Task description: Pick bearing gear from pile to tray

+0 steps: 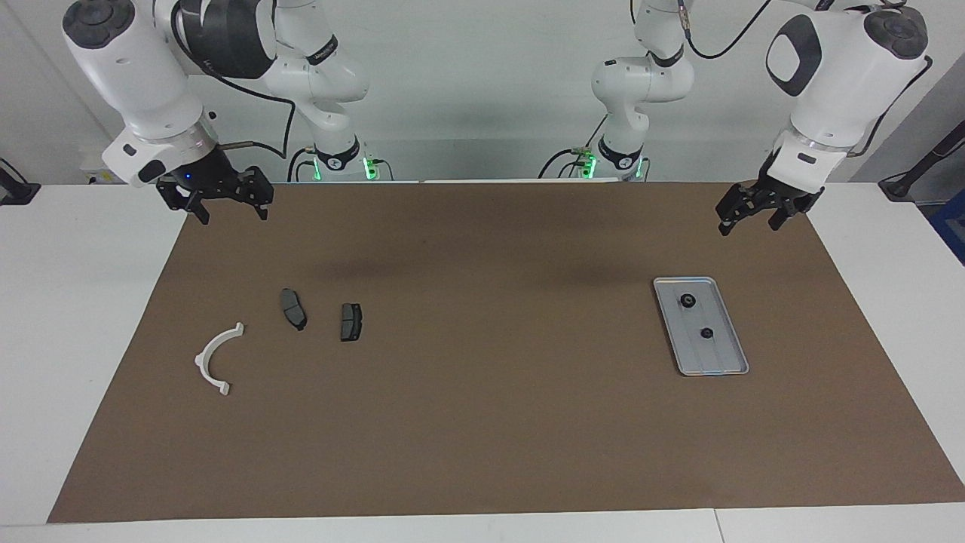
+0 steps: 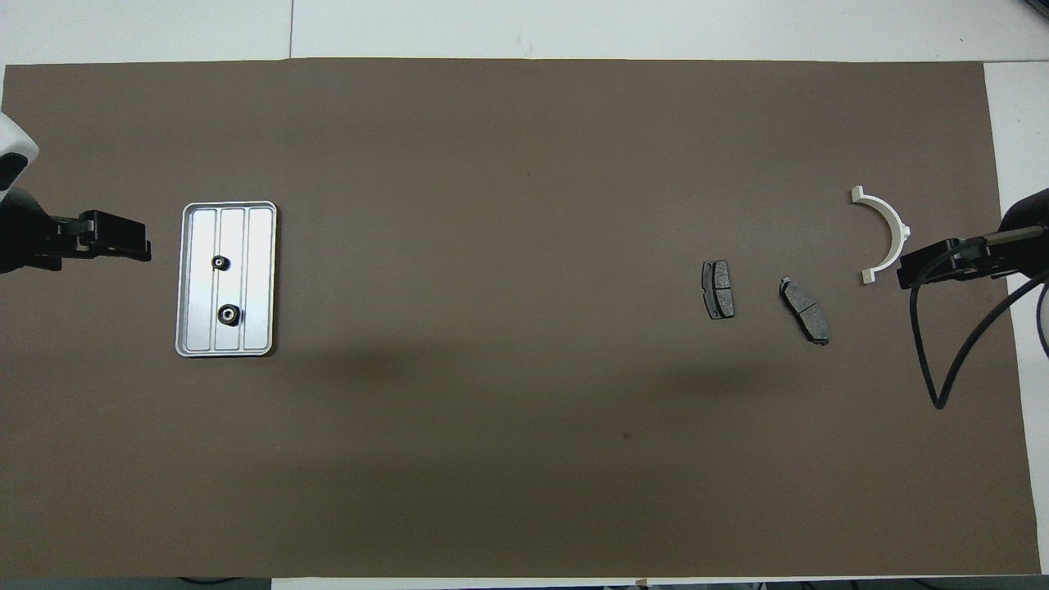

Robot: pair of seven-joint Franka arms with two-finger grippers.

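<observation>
The silver tray [image 1: 720,354] lies at the left arm's end of the brown mat and holds two small black round pieces [image 1: 687,300] [image 1: 706,332]. It also shows in the overhead view [image 2: 261,246], with the pieces [image 2: 219,262] [image 2: 229,314]. At the right arm's end, the pile is a white arc bracket [image 1: 217,358] [image 2: 889,229] and two dark brake pads [image 1: 293,308] [image 1: 350,321] [image 2: 718,288] [image 2: 805,310]. My left gripper [image 1: 748,222] [image 2: 139,246] hangs open and empty over the mat beside the tray. My right gripper [image 1: 230,207] [image 2: 905,274] hangs open and empty over the mat's edge beside the pile.
The brown mat [image 1: 482,422] covers most of the white table. A black cable [image 2: 930,360] loops down from the right arm over the mat's edge.
</observation>
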